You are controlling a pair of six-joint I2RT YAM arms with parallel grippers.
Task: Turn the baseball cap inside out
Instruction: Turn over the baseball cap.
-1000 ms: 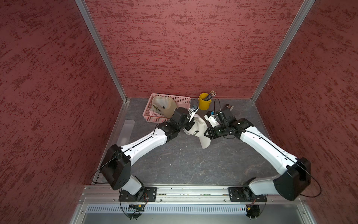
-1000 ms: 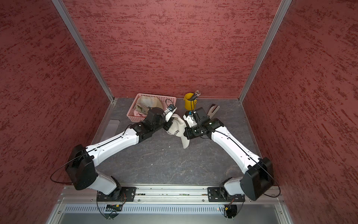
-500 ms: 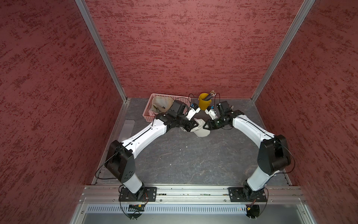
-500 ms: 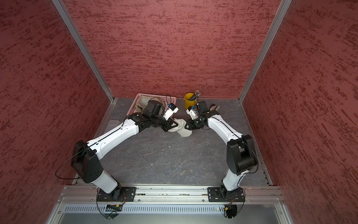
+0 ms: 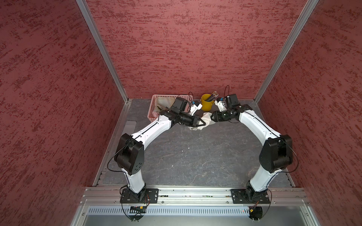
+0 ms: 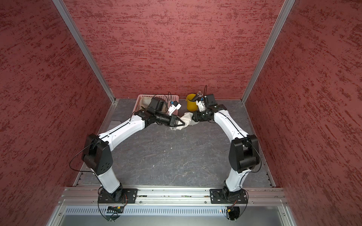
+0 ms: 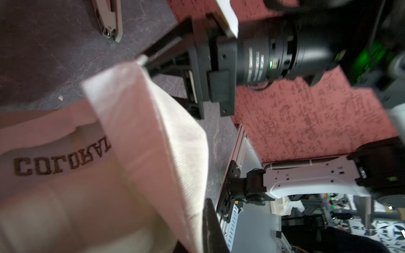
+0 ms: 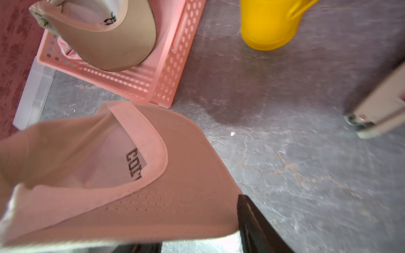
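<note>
Cap (image 5: 206, 119) still raised well above the tabletop (image 5: 195, 156); left claw (image 5: 203, 124) clamped on its fabric, right claw (image 5: 212, 117) apparently parted, so inversion is unfinished and a regrasp is likely.

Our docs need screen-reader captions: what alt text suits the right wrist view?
A pale baseball cap fills the foreground, opening toward the camera, brown lettering showing inside. Beyond it on the grey table sit a pink basket holding another cap and a yellow cup.
</note>
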